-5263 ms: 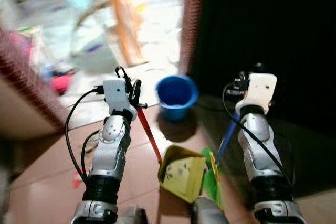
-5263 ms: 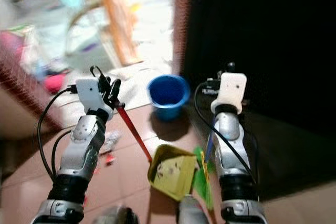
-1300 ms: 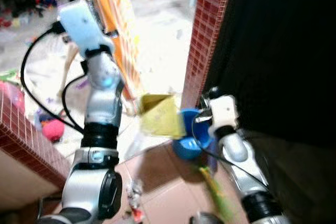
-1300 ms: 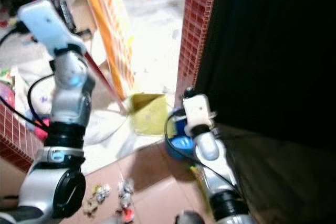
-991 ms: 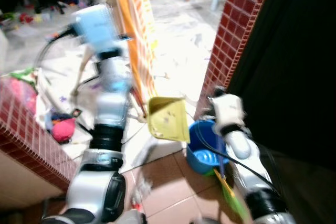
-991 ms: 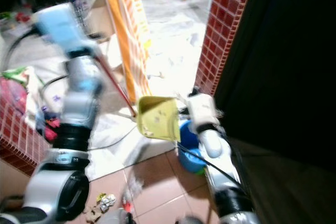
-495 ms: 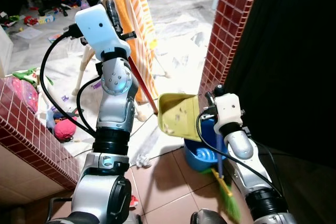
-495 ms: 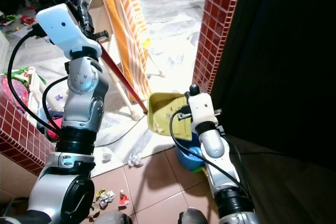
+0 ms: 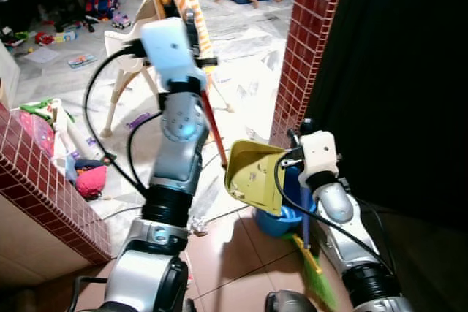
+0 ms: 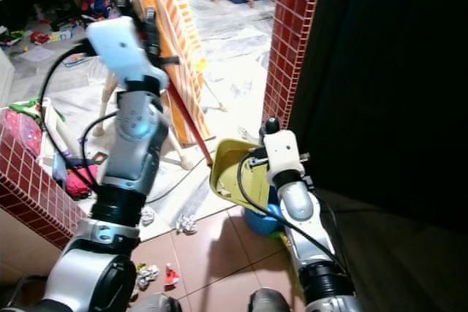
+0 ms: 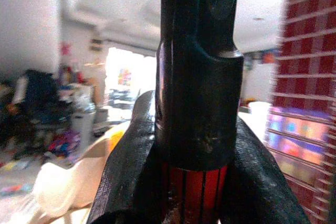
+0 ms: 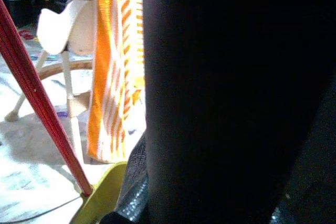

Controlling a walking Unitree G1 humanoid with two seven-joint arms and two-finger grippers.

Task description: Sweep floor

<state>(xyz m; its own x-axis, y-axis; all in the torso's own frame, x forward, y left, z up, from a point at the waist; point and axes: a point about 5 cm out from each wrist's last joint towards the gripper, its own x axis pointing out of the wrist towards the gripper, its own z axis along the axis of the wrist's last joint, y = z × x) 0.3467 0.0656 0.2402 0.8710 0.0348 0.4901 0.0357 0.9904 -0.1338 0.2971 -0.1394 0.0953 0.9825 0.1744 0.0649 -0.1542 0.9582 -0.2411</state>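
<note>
Dustpan (image 9: 252,176) is hanging tilted over the bucket (image 9: 281,217), its red handle (image 9: 212,131) clamped by the left end effector (image 11: 197,129); right end effector (image 9: 306,153) is gripping the broom (image 9: 313,264).

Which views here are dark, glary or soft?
Eye views: sharp, right side black, sunlit floor washed out. Left wrist view: handle close and soft, bright window glare behind. Right wrist view: a dark blurred mass covers most; the orange towel is slightly soft.
</note>
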